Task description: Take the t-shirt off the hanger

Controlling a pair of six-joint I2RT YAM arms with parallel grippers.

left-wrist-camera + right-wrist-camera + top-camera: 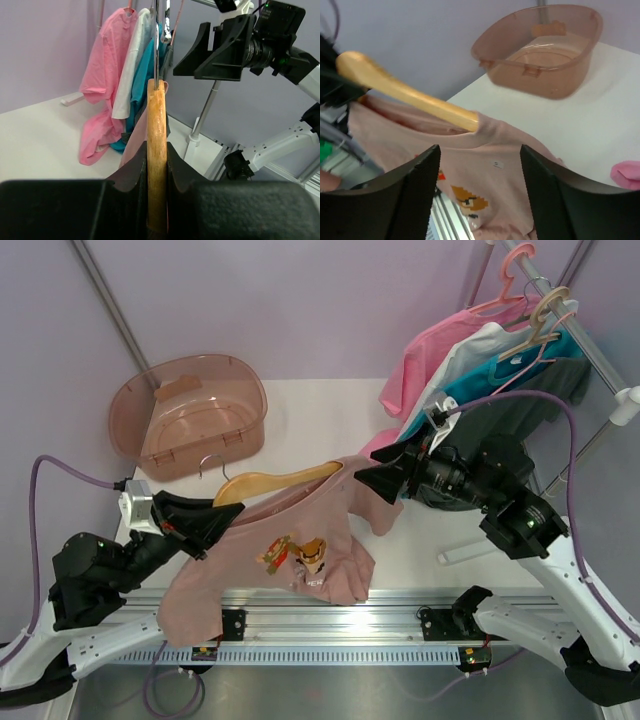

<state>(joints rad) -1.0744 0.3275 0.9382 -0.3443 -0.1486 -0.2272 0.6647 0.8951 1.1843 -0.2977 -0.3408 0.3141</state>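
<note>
The white table carries a translucent brown tub at its 10 o'clock corner. The t-shirt hangs over the 6 o'clock edge, with 1 arm of the hanger inside its collar. The left gripper clenches the hanger's bare 8 o'clock end. The right gripper, at the shirt's 3 o'clock shoulder, has its 2 fingers spread and grasps nothing.

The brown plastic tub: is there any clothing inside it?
No, the tub shows only its bare bottom; the t-shirt hangs on the hanger outside it.
</note>
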